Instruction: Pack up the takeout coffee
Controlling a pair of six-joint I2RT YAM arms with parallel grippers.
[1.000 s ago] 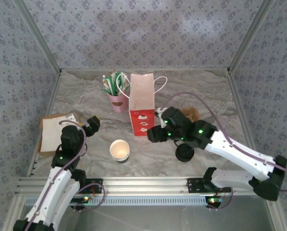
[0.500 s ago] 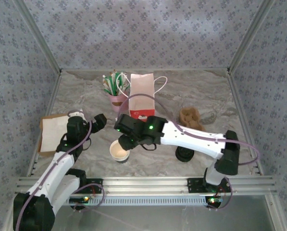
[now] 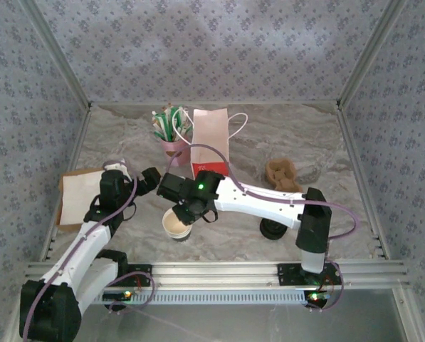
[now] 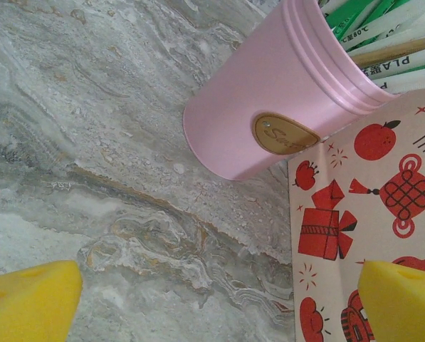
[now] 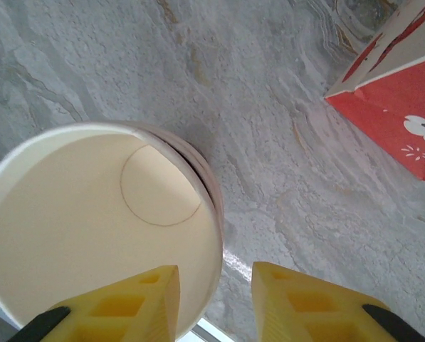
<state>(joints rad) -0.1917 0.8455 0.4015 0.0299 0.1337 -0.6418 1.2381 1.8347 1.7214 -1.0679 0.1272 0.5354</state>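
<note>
Item: my right pincer (image 5: 216, 285) (image 3: 187, 212). Its yellow fingers (image 5: 119, 306) stand a narrow gap apart, open, astride the rim of the cup stack: one above the inside, one outside over the table. I see neither pad pressed to the wall.

Item: stack of several nested small round paper coffee cups. Cream-white inside with a round seam on the bottom, rolled pale rim, dark outer wall. It stands upright and uncovered on the grey marbled tabletop (image 3: 127, 135), near the front edge, in front of the bag and apart from it.

Item: my left pincer (image 4: 219, 299) (image 3: 149, 178), jaws spread wide, holding nothing, near the pink cup and the bag.

Item: tall red-and-white paper bag with cord handles (image 3: 211, 139) (image 4: 361, 214), one, upright.

Item: pink plastic cup of green-and-white sticks (image 4: 269, 107) (image 3: 174, 151), one, just beside the bag.

Item: black round lid (image 3: 273, 229), one, right of the coffee cups.

Item: brown moulded piece (image 3: 282, 174), one.

Item: flat white sheet on brown card (image 3: 78, 198), one, far left.
</note>
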